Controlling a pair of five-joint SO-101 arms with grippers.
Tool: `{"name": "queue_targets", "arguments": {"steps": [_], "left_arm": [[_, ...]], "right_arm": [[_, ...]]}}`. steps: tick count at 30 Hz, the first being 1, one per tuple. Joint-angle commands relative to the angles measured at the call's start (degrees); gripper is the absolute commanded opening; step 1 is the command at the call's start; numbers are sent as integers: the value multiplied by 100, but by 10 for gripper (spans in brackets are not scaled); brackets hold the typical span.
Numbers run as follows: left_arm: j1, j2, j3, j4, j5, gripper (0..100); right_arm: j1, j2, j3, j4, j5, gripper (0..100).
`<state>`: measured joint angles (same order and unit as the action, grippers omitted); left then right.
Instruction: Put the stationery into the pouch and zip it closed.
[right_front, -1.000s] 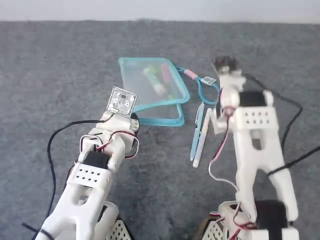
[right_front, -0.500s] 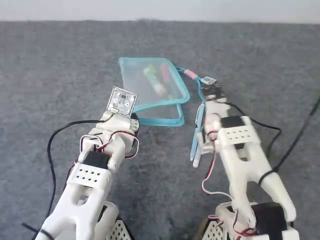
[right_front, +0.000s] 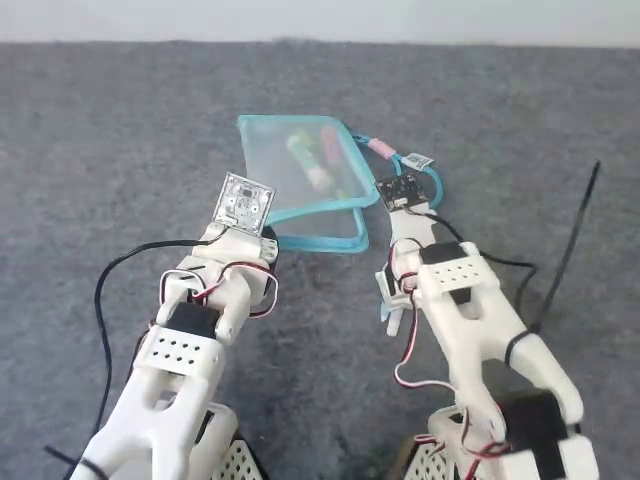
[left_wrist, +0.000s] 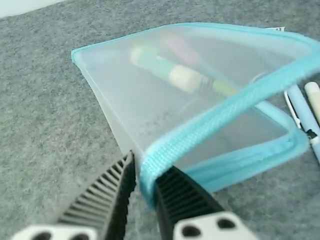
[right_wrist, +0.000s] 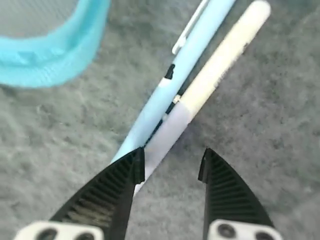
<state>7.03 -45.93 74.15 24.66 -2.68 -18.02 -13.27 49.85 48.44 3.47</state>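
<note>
The pouch (right_front: 280, 165), translucent with a turquoise zip edge, lies on the grey table (right_front: 120, 130) ahead of both arms, nearer the left one. Inside it are a green-and-cream marker (left_wrist: 170, 70) and a pink one (left_wrist: 182, 47), side by side. Its mouth gapes: one zip edge lies on the table, the other is lifted. The left gripper (left_wrist: 145, 172) is clamped narrowly on that lifted edge at the mouth's corner, fingers pressed against either face of the tape.

A turquoise strap loop (right_front: 435, 185) with a pink piece (right_front: 380, 148) and a small tag (right_front: 417, 160) trails from the pouch's right corner; the tag's print is too small to read.

Just to the right of the pouch, a light blue pen (right_wrist: 155, 102) and a white pen (right_wrist: 215, 67) lie touching along their length. Small dark marks on the barrels cannot be made out as writing. The right gripper (right_wrist: 172, 157) hangs low over their near ends, jaws moderately apart, with the white pen's end between them and one fingertip at the blue pen; whether it touches cannot be told.

The grey surface runs wide to the left and right of the pouch and beyond it to a pale strip at the far edge. Black cables (right_front: 100, 300) loop beside each arm's base.
</note>
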Motion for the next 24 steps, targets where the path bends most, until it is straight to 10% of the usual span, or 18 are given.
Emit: {"name": "queue_targets", "arguments": {"steps": [1, 24], "left_arm": [[44, 9, -84, -149, -53, 12], [62, -35, -13, -149, -62, 12]], "right_arm": [[4, 119, -35, -207, -53, 180], [2079, 259, -1626, 1086, 642, 18]]}}
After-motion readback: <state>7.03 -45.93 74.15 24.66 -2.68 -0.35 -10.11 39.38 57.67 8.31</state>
